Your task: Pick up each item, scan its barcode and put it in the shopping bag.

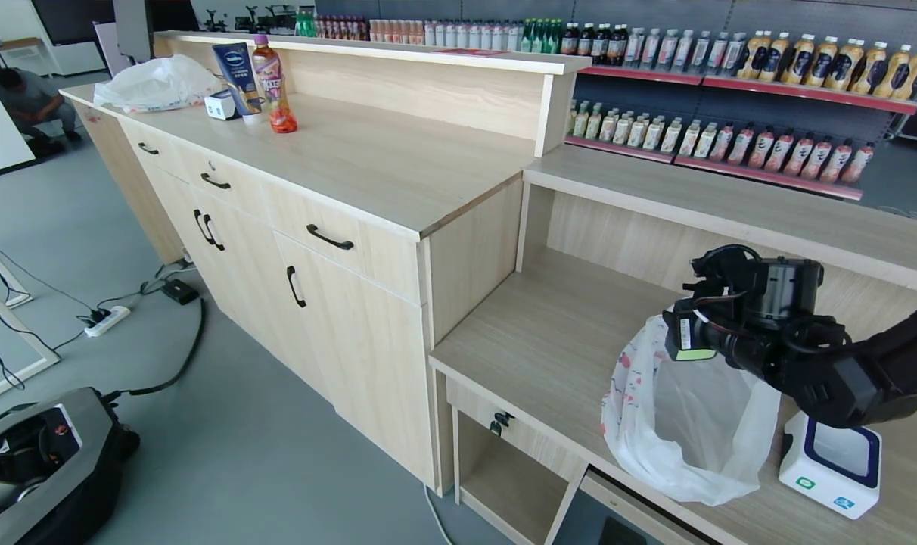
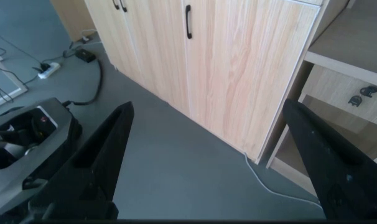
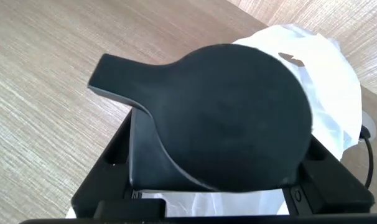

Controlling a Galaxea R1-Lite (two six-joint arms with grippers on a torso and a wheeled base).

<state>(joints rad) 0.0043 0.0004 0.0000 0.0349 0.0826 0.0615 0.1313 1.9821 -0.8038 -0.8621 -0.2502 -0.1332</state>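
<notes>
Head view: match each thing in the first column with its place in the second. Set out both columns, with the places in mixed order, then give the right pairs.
1. shopping bag
2. scanner
3. drink bottle
4. power strip

A. on the floor
B. on the tall counter, beside a blue tube
C. on the lower counter, below the right gripper holding a black item
D. on the lower counter, beside the bag, on the robot's right

Pairs: 1-C, 2-D, 3-B, 4-A
</notes>
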